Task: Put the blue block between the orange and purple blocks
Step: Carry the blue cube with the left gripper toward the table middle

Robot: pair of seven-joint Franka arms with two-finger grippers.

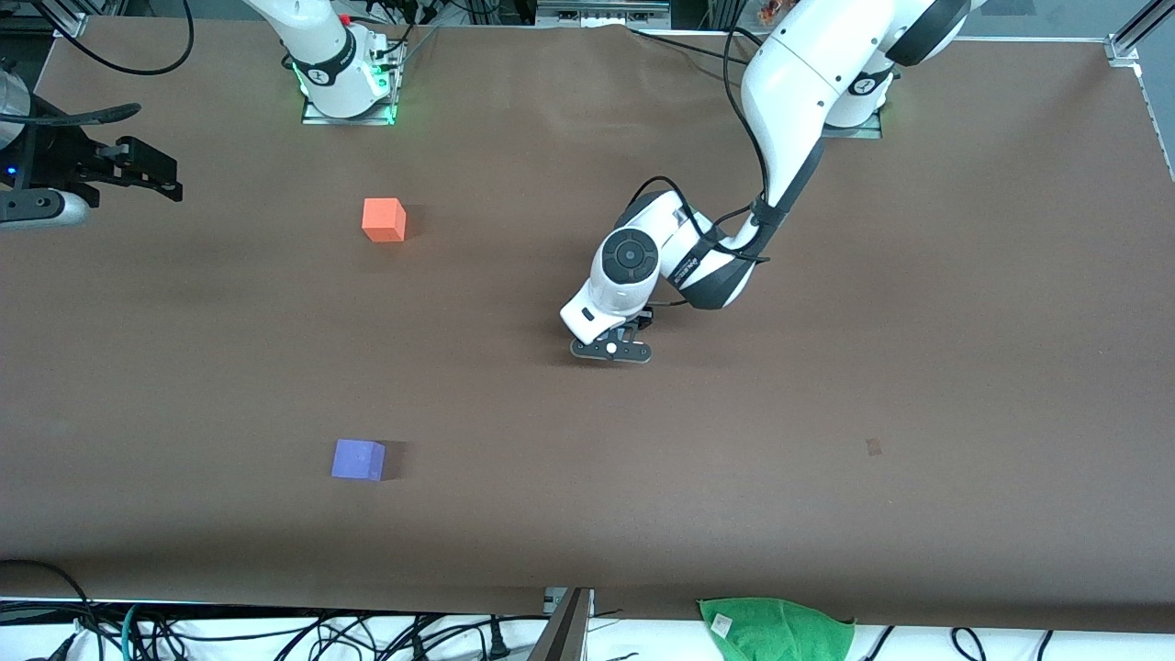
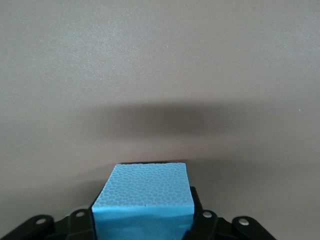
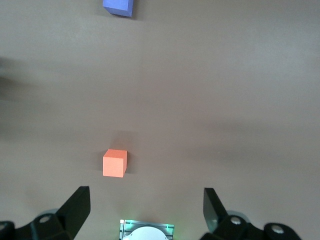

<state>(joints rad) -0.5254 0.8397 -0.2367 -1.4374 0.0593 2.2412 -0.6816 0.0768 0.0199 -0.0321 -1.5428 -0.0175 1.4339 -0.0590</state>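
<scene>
Two cubes lie on the brown table (image 1: 826, 477), both toward the right arm's end. Going left to right in the front view, the right gripper (image 3: 146, 204) comes first, at the table's edge, its fingers (image 3: 77, 206) spread wide with nothing between them; that arm waits. Next come the purple block (image 1: 358, 459), nearer the front camera, and the orange block (image 1: 384, 219), farther from it and well apart from the purple one, with bare table between them. Then comes the left gripper (image 1: 612, 350), low over the middle of the table. In the left wrist view its fingers (image 2: 205, 225) are opening at the two sides of the blue block (image 2: 145, 192), releasing it.
</scene>
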